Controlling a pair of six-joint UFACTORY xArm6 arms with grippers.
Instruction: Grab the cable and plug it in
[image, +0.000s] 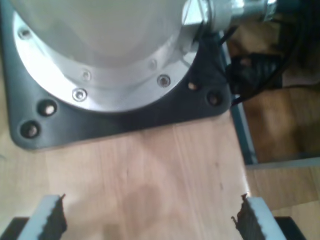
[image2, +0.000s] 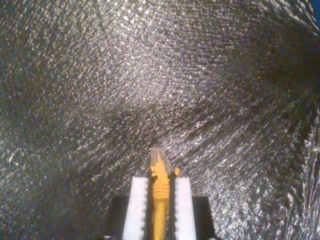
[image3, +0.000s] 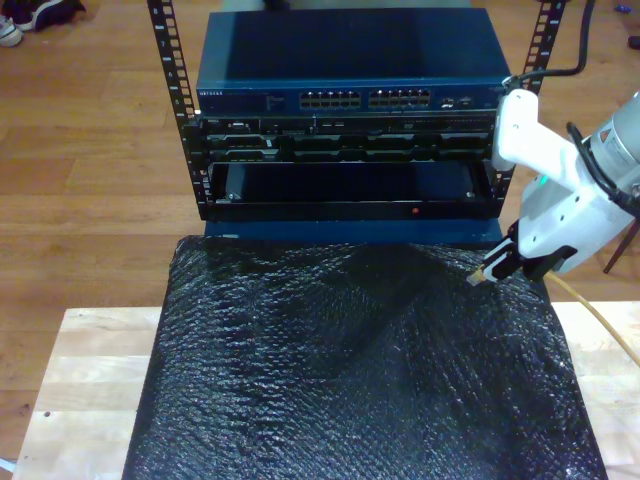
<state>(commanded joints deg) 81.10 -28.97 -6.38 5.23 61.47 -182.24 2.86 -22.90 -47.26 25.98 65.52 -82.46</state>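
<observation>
My second gripper (image2: 162, 200) is clamped on the cable (image2: 160, 200) just behind its plug (image2: 159, 159), which sticks out past the white pads (image2: 137, 205); in the exterior view it hangs over the far corner of the black mat (image3: 350, 380) on that view's right, plug (image3: 476, 278) tilted down toward the mat, below and in front of the rack (image3: 345, 110). The cable (image3: 600, 320) trails off toward the exterior view's right edge. My first gripper (image: 150, 217) is spread wide with nothing between its pads (image: 47, 220), over the wooden table (image: 150, 165) near an arm's base plate (image: 120, 117).
</observation>
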